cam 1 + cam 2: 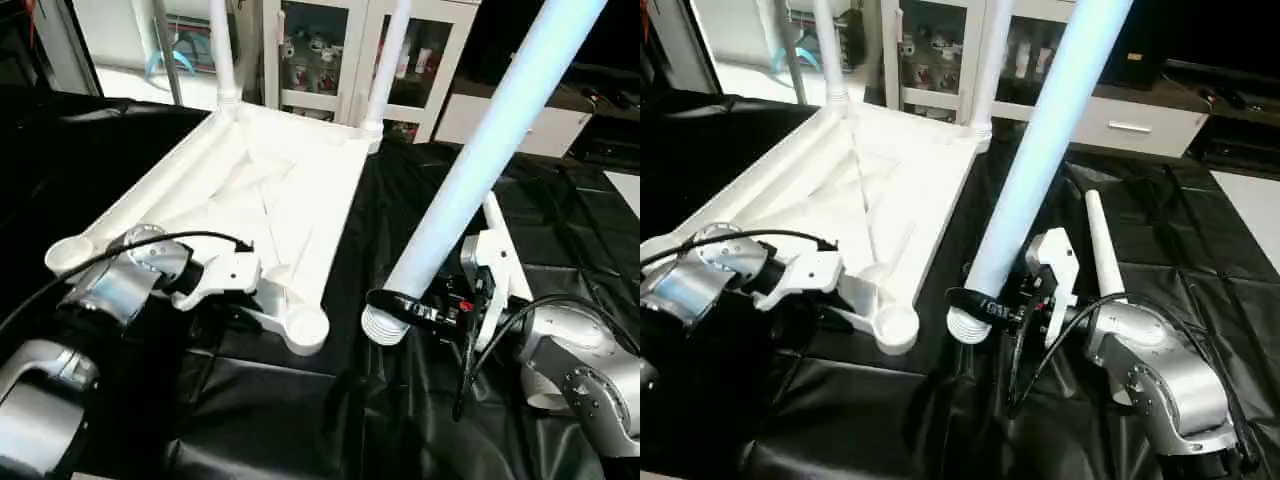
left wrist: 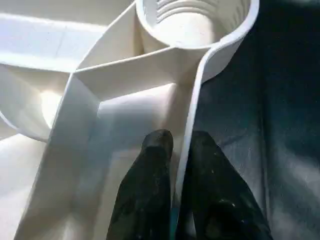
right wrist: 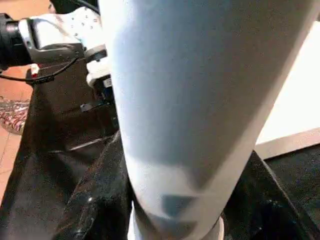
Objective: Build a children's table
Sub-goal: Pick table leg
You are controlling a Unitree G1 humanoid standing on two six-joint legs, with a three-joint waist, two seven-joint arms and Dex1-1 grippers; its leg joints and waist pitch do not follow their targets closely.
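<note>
The children's table's white tabletop [image 1: 270,190] lies upside down on the black cloth, its ribs facing up. Two white legs [image 1: 222,50] [image 1: 385,60] stand in its far corner sockets. My left gripper [image 2: 180,145] is at the near edge beside the empty near-right socket [image 1: 307,325]. Its two black fingers [image 2: 150,170] pinch the thin rim, one inside and one outside. My right gripper [image 1: 400,305] is shut on a third leg [image 1: 480,160]. That leg is tilted, with its threaded end [image 1: 383,327] just above the cloth to the right of that socket.
Another white leg [image 1: 1102,250] lies on the black cloth behind my right wrist. The near-left socket [image 1: 68,255] is empty. A glass-fronted cabinet [image 1: 340,50] and a low white sideboard [image 1: 1130,125] stand beyond the work table.
</note>
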